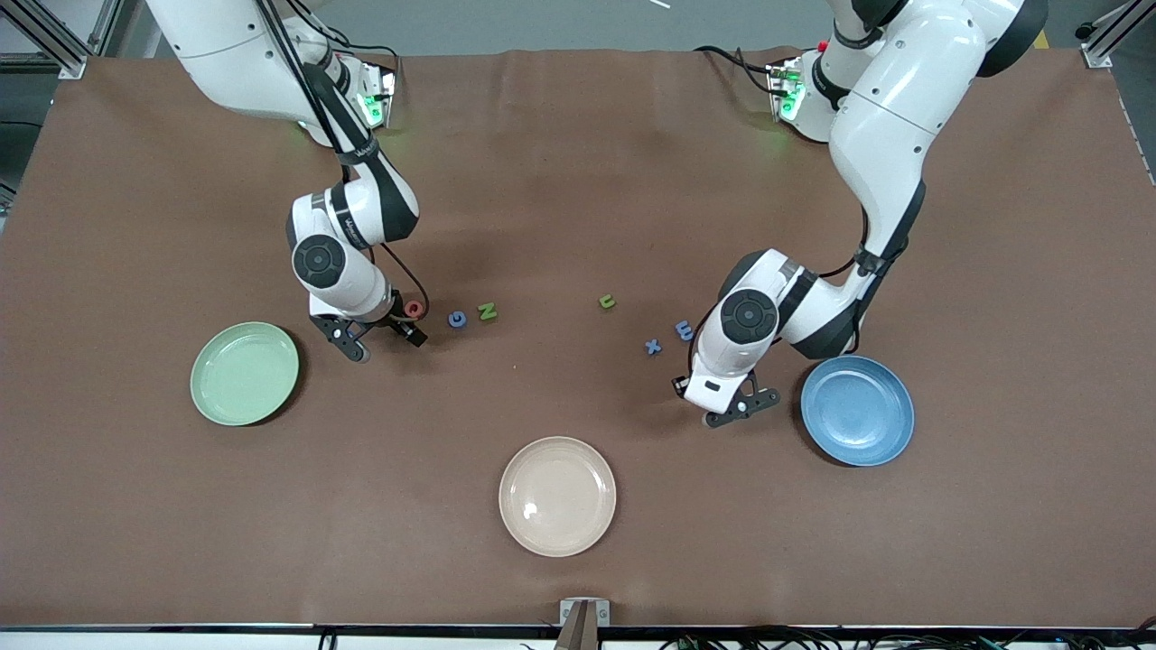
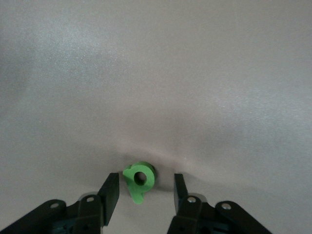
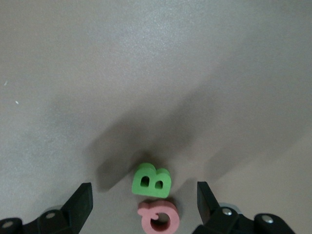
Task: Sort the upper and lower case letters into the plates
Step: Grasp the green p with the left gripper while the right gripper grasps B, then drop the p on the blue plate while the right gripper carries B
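My left gripper (image 1: 739, 411) is low over the table beside the blue plate (image 1: 856, 410). It is open, its fingers on either side of a small green letter with a round hole and a tail (image 2: 140, 179), with gaps on both sides. The arm hides this letter in the front view. My right gripper (image 1: 386, 343) is low near the mint green plate (image 1: 244, 373). It is open around a green B (image 3: 152, 182) and a pink-red round letter (image 3: 160, 218) (image 1: 414, 309), which lie close together.
A cream plate (image 1: 557, 496) lies nearest the front camera, midway along the table. Loose letters lie between the arms: a blue G (image 1: 457, 319), a green N (image 1: 488, 312), a green u (image 1: 607, 301), a blue E (image 1: 684, 330) and a blue x (image 1: 652, 346).
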Tool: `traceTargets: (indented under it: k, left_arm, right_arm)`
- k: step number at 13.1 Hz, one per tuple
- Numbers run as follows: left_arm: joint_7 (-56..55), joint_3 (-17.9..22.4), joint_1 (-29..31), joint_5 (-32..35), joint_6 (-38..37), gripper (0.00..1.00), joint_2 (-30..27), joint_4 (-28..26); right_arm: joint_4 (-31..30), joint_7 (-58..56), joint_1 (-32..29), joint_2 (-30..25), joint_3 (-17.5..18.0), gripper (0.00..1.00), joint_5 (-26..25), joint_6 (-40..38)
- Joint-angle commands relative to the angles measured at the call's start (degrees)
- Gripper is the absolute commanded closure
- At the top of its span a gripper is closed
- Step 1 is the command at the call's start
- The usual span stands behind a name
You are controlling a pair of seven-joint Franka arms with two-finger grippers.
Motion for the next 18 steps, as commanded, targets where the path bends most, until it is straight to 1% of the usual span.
traceTargets:
  k: [1,2,3,5,6,7,8,9,12,14,15,17,18]
  left_arm:
    - [-1.1,0.2,0.1,1.5,0.3,0.48,0.9,0.8]
    - [-1.1,0.2,0.3,1.5,0.3,0.53,0.8,0.8]
    - [-1.1,0.2,0.3,1.5,0.2,0.63,0.9,0.8]
    - [-1.0,0.2,0.4,1.4,0.2,0.86,0.7,1.0]
    - [-0.9,0.2,0.6,1.5,0.0,0.95,0.2,1.0]
    - [-0.5,0.2,1.0,1.5,-0.4,0.97,-0.3,1.1]
    - [-0.5,0.2,2.4,1.4,-0.6,0.98,-2.0,1.0]
    - [0.5,0.2,5.3,1.6,-2.1,0.98,-3.7,1.0]
    - [12.0,-0.1,13.2,2.0,-6.9,0.98,-7.1,-0.1]
    - [16.6,-0.3,17.0,2.0,-7.2,0.97,-7.9,-1.7]
    - [16.8,-0.3,18.1,2.0,-7.2,0.97,-8.0,-2.9]
    - [17.0,-0.3,20.1,2.0,-7.9,0.97,-8.2,-4.2]
    - [17.1,-0.2,20.9,2.1,-7.9,0.96,-8.2,-4.8]
  right_arm:
    - [0.3,0.5,0.0,1.6,-0.3,0.12,0.9,2.5]
    - [0.3,0.5,0.0,1.9,-0.3,0.17,0.9,2.8]
    - [0.4,0.5,-0.1,2.0,-0.3,0.23,0.9,3.0]
    - [0.3,0.5,-0.1,2.0,-0.3,0.35,0.9,2.9]
    - [0.3,0.5,-0.1,2.0,-0.3,0.41,0.9,3.0]
    - [0.4,0.5,-0.1,2.0,-0.3,0.46,0.9,3.0]
    - [0.4,0.5,-0.1,2.0,-0.3,0.5,0.9,3.1]
    - [0.4,0.5,-0.1,2.0,-0.3,0.55,0.9,3.1]
    - [0.9,0.3,0.6,2.0,-0.3,0.73,0.4,3.0]
    - [1.4,-0.1,1.3,2.1,-0.3,0.82,0.4,2.8]
    - [2.0,-0.2,1.7,2.0,-0.3,0.85,0.4,2.0]
    - [2.4,-0.9,1.7,0.6,-0.3,0.88,0.4,0.8]
    - [3.4,-2.7,1.4,-1.1,-0.3,0.88,0.3,-3.2]
